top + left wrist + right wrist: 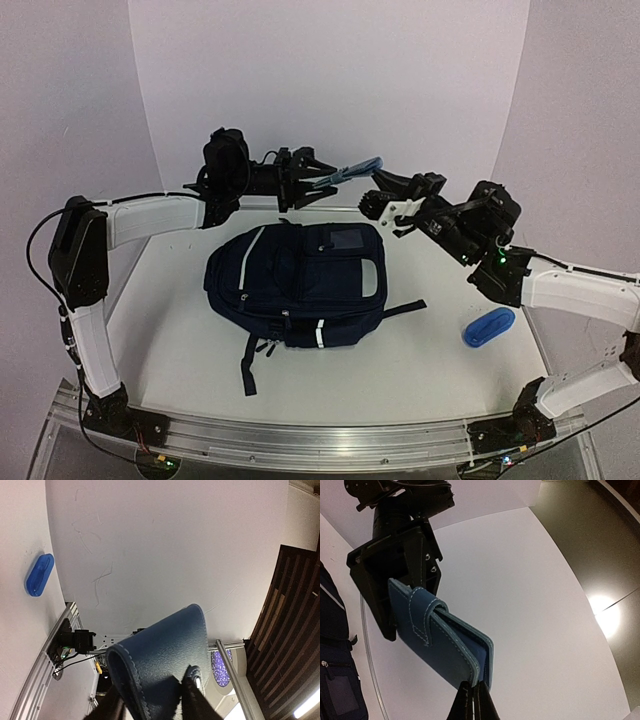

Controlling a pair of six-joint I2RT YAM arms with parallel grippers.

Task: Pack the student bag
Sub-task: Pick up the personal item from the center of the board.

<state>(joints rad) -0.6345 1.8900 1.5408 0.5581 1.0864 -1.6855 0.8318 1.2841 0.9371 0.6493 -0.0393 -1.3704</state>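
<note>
Left pincer point(308, 184) clasps one end of a blue wallet point(352, 170) held in the air, and the right pincer point(372, 200) is clenched on its other end. Just below them, the student bag point(300, 285) lies flat on the white table point(430, 350).

Bright, even light — soft shadow under the student bag point(295, 285); wrist views bend at edges.
</note>
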